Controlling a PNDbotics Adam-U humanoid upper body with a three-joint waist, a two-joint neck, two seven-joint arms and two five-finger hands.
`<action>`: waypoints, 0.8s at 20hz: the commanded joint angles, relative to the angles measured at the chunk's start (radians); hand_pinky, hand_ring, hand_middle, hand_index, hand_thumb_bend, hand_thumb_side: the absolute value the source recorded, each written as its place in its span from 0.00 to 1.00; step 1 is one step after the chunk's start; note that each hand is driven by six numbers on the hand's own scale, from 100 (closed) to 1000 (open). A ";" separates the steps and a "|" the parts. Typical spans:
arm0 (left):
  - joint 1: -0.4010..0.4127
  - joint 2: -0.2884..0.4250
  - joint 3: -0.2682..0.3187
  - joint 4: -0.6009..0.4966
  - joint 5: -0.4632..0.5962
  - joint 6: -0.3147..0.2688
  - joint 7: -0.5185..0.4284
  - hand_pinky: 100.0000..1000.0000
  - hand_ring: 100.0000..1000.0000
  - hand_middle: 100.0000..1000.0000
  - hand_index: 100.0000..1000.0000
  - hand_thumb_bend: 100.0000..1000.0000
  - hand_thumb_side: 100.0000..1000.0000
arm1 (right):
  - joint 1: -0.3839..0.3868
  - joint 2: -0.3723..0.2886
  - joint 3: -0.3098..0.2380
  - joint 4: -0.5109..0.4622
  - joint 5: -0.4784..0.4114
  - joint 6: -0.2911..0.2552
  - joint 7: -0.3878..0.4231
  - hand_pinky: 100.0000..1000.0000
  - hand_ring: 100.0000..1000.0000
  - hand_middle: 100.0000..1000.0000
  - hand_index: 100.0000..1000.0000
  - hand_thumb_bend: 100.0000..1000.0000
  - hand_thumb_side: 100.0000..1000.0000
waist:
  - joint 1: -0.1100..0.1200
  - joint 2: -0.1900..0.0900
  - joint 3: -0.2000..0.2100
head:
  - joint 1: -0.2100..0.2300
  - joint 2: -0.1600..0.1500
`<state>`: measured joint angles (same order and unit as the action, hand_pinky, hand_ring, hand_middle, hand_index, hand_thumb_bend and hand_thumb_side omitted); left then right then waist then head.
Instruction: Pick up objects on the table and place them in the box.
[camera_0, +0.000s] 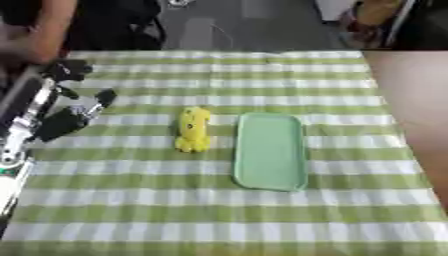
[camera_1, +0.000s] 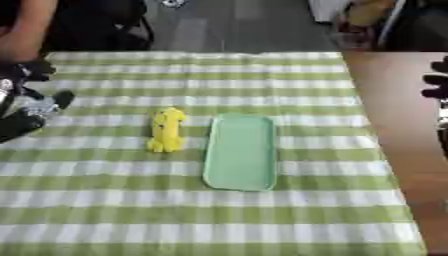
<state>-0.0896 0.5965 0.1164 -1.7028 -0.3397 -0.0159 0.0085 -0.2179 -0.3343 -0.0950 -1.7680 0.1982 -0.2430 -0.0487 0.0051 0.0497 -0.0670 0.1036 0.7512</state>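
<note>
A yellow soft toy (camera_0: 192, 129) lies lengthwise on the checked cloth, a little left of centre. Right beside it, a short gap away, sits a shallow pale green box (camera_0: 269, 150) with rounded corners, nothing in it. My left hand (camera_0: 70, 117) hovers at the left edge of the cloth, well left of the toy, fingers spread and holding nothing. My right hand (camera_1: 436, 80) shows only as dark fingers at the right edge of the right eye view, over the bare table, far from both things.
A green-and-white checked cloth (camera_0: 219, 215) covers most of the table. A strip of bare brown tabletop (camera_0: 411, 100) runs down the right side. Dark furniture and clutter stand beyond the far edge.
</note>
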 joint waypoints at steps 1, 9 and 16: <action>-0.013 0.036 0.002 -0.023 -0.007 -0.003 -0.013 0.60 0.76 0.87 0.83 0.61 0.57 | -0.015 -0.021 -0.002 -0.018 0.001 -0.001 0.000 0.66 0.73 0.75 0.88 0.00 0.78 | 0.003 -0.012 0.000 | -0.005 -0.017; -0.014 0.037 0.004 -0.028 -0.014 -0.007 -0.033 0.60 0.76 0.87 0.83 0.66 0.51 | -0.014 -0.021 -0.002 -0.018 0.001 -0.001 -0.001 0.66 0.73 0.75 0.88 0.00 0.78 | 0.003 -0.011 0.000 | -0.007 -0.017; -0.031 0.100 -0.014 -0.024 -0.041 -0.002 -0.076 0.64 0.75 0.79 0.81 0.67 0.43 | -0.012 -0.027 -0.002 -0.017 0.002 0.000 -0.001 0.66 0.73 0.75 0.88 0.00 0.78 | 0.007 -0.016 -0.002 | -0.009 -0.015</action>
<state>-0.1030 0.6370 0.1035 -1.7131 -0.3692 -0.0175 -0.0538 -0.2179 -0.3355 -0.0949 -1.7680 0.1982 -0.2429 -0.0489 0.0084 0.0470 -0.0675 0.0991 0.7445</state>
